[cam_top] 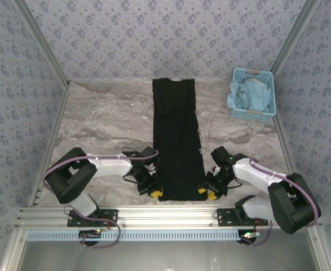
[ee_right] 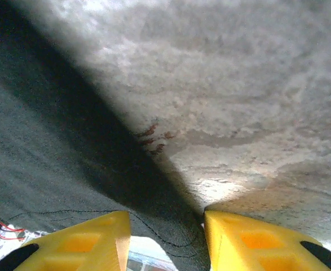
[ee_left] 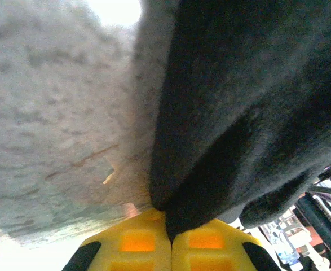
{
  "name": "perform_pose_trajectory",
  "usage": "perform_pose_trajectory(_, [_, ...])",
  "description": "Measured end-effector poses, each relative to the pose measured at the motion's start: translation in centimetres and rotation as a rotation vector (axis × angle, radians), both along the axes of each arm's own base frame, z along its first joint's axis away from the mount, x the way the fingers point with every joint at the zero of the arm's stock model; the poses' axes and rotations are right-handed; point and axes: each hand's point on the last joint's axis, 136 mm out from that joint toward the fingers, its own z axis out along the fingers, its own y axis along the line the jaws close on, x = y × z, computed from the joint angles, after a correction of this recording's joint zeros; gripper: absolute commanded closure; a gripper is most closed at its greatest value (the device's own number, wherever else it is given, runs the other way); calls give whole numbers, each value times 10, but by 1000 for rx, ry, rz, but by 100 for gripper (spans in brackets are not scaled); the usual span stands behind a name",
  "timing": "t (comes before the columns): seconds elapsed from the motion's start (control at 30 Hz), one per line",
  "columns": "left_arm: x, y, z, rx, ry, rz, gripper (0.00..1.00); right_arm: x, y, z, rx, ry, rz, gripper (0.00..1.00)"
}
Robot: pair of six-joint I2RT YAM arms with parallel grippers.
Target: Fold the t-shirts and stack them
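Top external, what's the count?
> One shirt (cam_top: 176, 141), black, small white marks along its right edge. Two arms, two grippers. One blue basket (cam_top: 254, 114) at the far right corner with pale blue cloth (cam_top: 245, 96) in it. Can't count the pieces.

Where's the shirt, and which way does it run?
> Middle of the table (cam_top: 109, 118), folded into a narrow strip. The long axis runs near to far, straight away from the arm bases. The near end lies between the grippers and the far end is close to the back wall. Can't tell which end is the collar.

Grippers?
> Left gripper (cam_top: 155, 193) is at the near-left corner. In the left wrist view its yellow fingers (ee_left: 126, 248) are pressed together with black fabric pinched between them.
> Right gripper (cam_top: 206, 193) is at the near-right corner. In the right wrist view its fingers (ee_right: 97, 240) are spread apart. The shirt's edge lies in the gap, not clamped.
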Motion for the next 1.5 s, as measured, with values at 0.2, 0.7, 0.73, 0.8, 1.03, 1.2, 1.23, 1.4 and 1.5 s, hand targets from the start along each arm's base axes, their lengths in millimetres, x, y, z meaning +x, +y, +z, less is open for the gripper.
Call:
perform_pose_trajectory(0.2, [-2, 3, 0, 6, -4, -19, 100, -5, -5, -3, -57, 32, -6, 100])
perform_pose_trajectory(0.7, [-12, 22, 12, 29, -44, -54, 100, -8, 4, 30, -21, -64, 80, 100])
perform_pose_trajectory(0.73, [-10, 21, 16, 25, -55, -54, 100, -5, 6, 34, -14, -76, 79, 100])
perform_pose_trajectory(0.8, [-2, 16, 27, 15, -93, -50, 100, 2, 10, 42, 1, -98, 73, 100])
perform_pose_trajectory(1.03, [67, -3, 73, -51, -260, 77, 100, 54, 20, 79, 36, -188, -10, 100])
perform_pose_trajectory(1.2, [128, 8, 102, -74, -350, 229, 100, 112, 25, 104, 40, -258, -76, 100])
perform_pose_trajectory(1.23, [140, 10, 107, -80, -363, 254, 100, 123, 26, 108, 40, -272, -83, 100])
perform_pose_trajectory(1.4, [205, 16, 115, -86, -399, 347, 100, 191, 26, 118, 40, -338, -127, 100])
perform_pose_trajectory(1.5, [239, 18, 110, -79, -405, 373, 100, 233, 27, 118, 46, -367, -152, 100])
